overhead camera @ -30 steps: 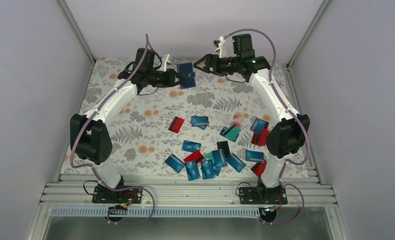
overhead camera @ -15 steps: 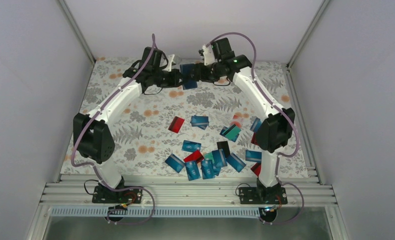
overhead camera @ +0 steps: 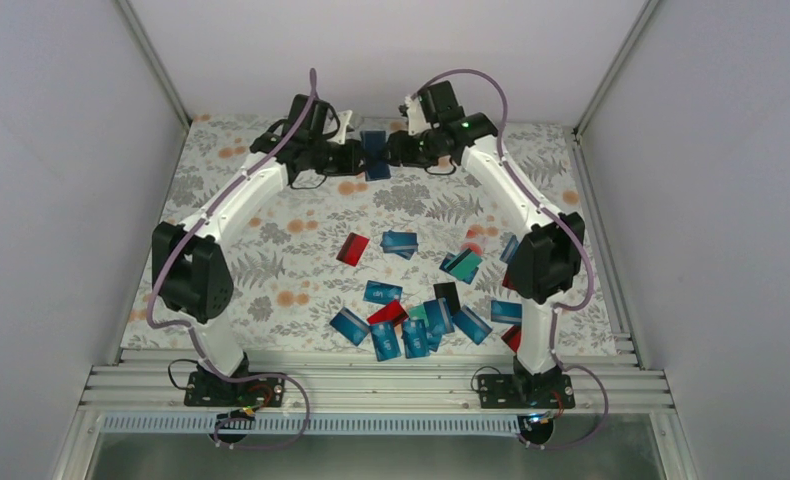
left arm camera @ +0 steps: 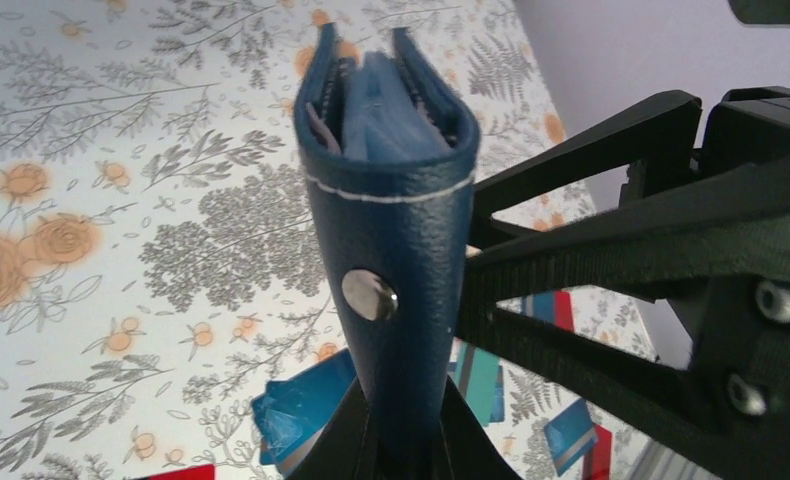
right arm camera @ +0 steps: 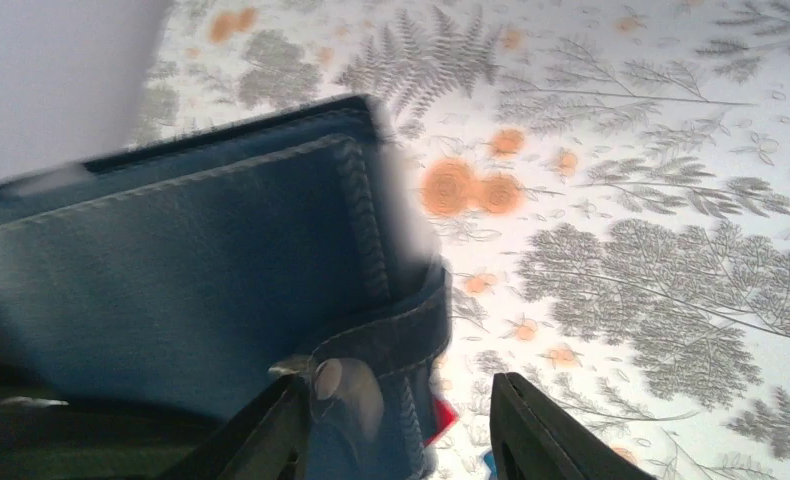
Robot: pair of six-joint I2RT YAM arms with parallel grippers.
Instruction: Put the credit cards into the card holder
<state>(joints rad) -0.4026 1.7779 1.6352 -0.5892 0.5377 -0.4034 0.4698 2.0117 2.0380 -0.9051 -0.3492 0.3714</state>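
- Jaws on the left gripper (left arm camera: 406,425) are pinched on one edge of the card holder (left arm camera: 391,230). The holder sticks out clear of the table (overhead camera: 271,240), with its open mouth at the far end, probably so the other arm can reach it.
- Jaws of the right gripper (right arm camera: 396,420) are spread, one finger on each side of the holder's snap strap (right arm camera: 386,340). No card shows between them. I judge it is there to tug the flap aside or steady the pouch, not to insert anything.
- Both wrists meet over the far end of the table, so the holder is well apart from the credit cards (overhead camera: 411,320).
- These cards lie scattered and overlapping near the arm bases, so most of the job looks undone.
- A pale blue shape (left arm camera: 376,100) inside the mouth is blurred; I cannot tell whether it is a card or the lining.
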